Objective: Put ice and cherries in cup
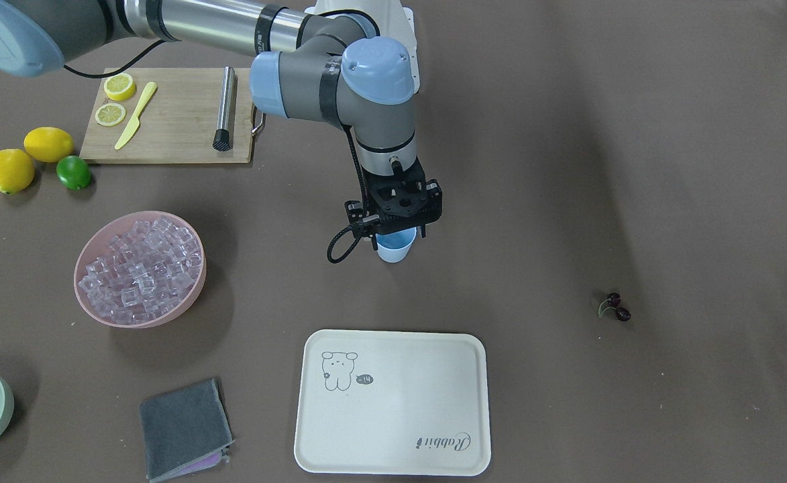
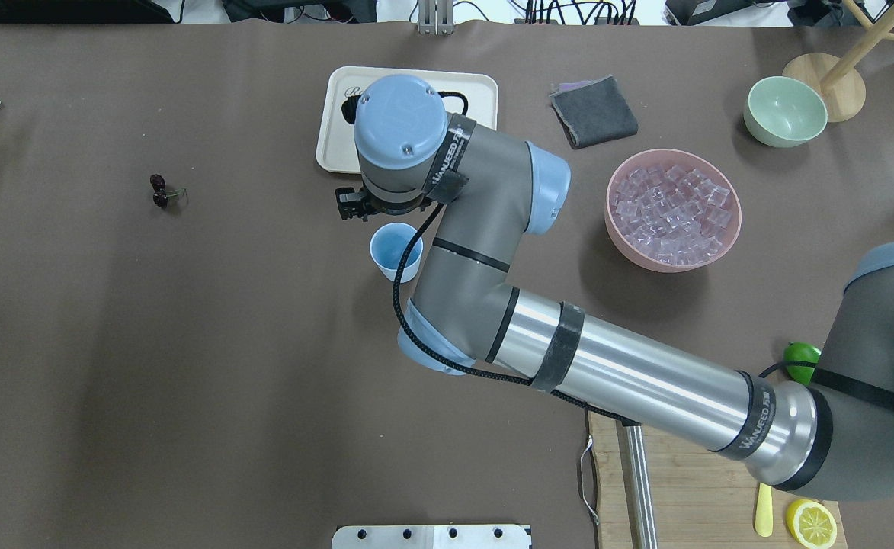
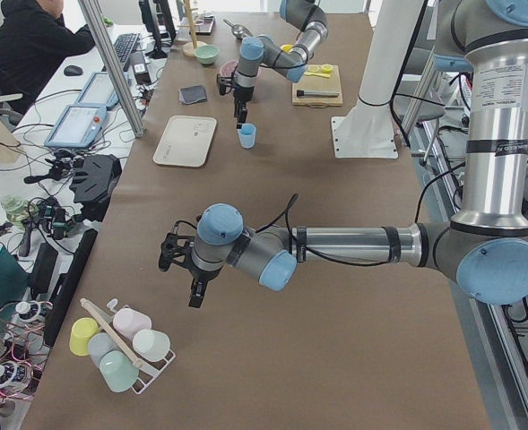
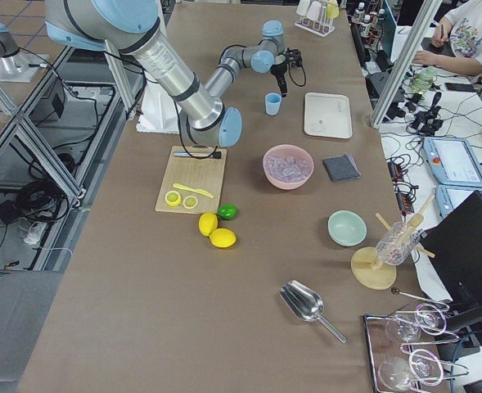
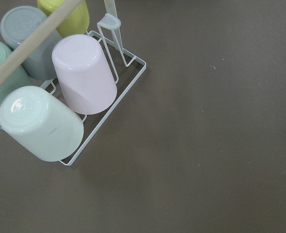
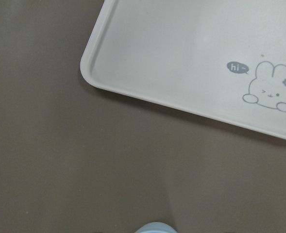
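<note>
The light blue cup (image 1: 395, 247) stands upright mid-table, and its inside (image 2: 395, 252) looks empty. My right gripper (image 1: 400, 225) hangs just above it, pointing down; its fingers are well apart, but I cannot tell if they are moving. In the right wrist view only the cup's rim (image 6: 155, 228) shows at the bottom edge. The ice (image 1: 139, 265) fills a pink bowl (image 1: 91, 295). The cherries (image 1: 614, 306) lie alone on the table, far from both grippers. My left gripper (image 3: 194, 294) hovers near a cup rack; it is wide open.
A white tray (image 1: 393, 402) lies just beyond the cup, with a grey cloth (image 1: 185, 429) beside it. A cutting board (image 1: 172, 124) carries lemon slices, a knife and a metal rod. Two lemons and a lime (image 1: 73, 172) sit nearby. A wire rack (image 5: 128, 92) holds upturned cups.
</note>
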`<state>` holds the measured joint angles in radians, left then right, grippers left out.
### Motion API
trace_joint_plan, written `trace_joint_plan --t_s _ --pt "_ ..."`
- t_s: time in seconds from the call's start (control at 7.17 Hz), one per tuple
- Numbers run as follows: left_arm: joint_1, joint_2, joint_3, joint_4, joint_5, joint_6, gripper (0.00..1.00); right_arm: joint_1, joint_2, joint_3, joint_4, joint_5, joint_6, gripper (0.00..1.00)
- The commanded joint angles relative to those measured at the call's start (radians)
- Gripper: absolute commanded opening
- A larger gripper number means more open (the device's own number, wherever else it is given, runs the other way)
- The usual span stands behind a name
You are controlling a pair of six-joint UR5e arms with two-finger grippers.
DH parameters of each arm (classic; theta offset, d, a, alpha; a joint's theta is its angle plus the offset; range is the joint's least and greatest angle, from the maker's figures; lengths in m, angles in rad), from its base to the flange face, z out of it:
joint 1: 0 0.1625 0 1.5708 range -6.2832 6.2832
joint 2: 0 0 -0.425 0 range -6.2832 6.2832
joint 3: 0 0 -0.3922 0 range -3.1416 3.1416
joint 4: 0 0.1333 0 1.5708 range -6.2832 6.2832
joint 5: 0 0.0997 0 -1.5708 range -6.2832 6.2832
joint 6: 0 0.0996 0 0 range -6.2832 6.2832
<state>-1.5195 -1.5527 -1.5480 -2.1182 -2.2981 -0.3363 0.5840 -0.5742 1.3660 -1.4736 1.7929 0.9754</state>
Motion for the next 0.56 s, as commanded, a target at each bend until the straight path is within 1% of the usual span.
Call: trace_joint_plan --t_s 0.0,0.14,0.28,0.42 --pt "-0.001 0.005 -0.003 0.000 0.000 -0.003 0.98 0.155 -0.100 0.085 -0.105 0.147 -0.237 0.98" --pt "0.001 0.006 -0.003 0.000 0.000 -0.004 0.98 0.216 -0.216 0.158 -0.105 0.157 -0.461 0.95" --pt "0.001 0.008 -0.003 -0.002 -0.001 -0.006 0.98 0.284 -0.319 0.212 -0.099 0.218 -0.648 0.95" --pt "0.001 0.008 -0.004 -0.002 -0.004 -0.006 0.98 0.325 -0.387 0.228 -0.068 0.265 -0.758 0.95"
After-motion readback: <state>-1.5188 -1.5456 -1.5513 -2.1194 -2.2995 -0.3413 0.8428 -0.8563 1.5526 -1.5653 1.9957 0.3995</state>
